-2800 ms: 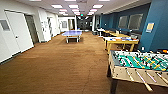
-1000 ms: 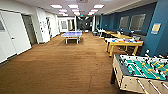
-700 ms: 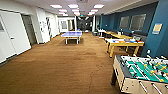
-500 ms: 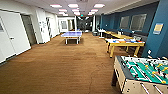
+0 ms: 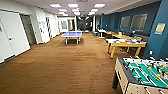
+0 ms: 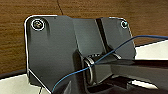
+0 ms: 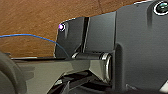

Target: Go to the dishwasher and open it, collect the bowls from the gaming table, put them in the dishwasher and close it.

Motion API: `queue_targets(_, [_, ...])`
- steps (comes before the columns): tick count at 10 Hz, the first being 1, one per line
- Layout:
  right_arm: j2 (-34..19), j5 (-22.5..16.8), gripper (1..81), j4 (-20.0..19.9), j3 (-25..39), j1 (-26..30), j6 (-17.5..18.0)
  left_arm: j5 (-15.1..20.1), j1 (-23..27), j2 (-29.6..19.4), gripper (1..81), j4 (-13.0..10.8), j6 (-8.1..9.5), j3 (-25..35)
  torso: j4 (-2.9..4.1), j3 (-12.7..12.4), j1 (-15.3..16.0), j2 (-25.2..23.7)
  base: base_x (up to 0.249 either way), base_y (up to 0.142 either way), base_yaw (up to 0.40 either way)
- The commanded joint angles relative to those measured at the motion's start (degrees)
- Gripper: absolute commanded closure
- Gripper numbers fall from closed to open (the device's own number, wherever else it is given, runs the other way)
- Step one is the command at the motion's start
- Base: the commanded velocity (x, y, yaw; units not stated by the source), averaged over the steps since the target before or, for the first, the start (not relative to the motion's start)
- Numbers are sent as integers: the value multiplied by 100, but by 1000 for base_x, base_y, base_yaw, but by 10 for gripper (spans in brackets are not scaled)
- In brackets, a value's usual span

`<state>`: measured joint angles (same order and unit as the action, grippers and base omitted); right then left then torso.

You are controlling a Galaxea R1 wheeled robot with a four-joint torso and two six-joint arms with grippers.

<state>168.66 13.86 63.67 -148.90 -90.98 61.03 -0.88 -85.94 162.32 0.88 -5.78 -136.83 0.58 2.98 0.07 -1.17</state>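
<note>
Here the gaming table (image 5: pixel 125 43) stands ahead at the right by the blue wall (image 5: pixel 156 37), beyond the foosball table (image 5: pixel 142 75). Whether the claws are open, I cannot tell.

The head camera sits high on the robot and looks forward and slightly down a long room, taking in the brown carpeted floor (image 5: pixel 62 65), a blue table-tennis table (image 5: pixel 72 34) far ahead, the gaming table (image 5: pixel 125 43) at mid-distance on the right, and a foosball table (image 5: pixel 142 75) close at the lower right corner. Each wrist camera looks from very near along its own arm, past the robot's dark plate, toward the floor. All three views share that brown floor (image 6: pixel 22 32) (image 7: pixel 32 22).
</note>
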Motion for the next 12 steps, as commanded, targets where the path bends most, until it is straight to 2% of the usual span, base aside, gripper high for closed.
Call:
queue_targets(1, [-14, -138, 10, 40, -24, 207, 15, 307, 258, 12, 10, -26, -20, 42, 0, 0, 0, 0, 132, 0, 0])
queue_targets(7, [136, -156, 10, 49, -323, 198, 6, 307, 258, 372, 10, 0, -20, -459, 0, 0, 0, 0, 132, 0, 0])
queue_targets(12, [144, -164, 10, 49, -385, 198, 6, 307, 258, 469, 10, 9, -20, -503, 0, 0, 0, 0, 132, 0, 0])
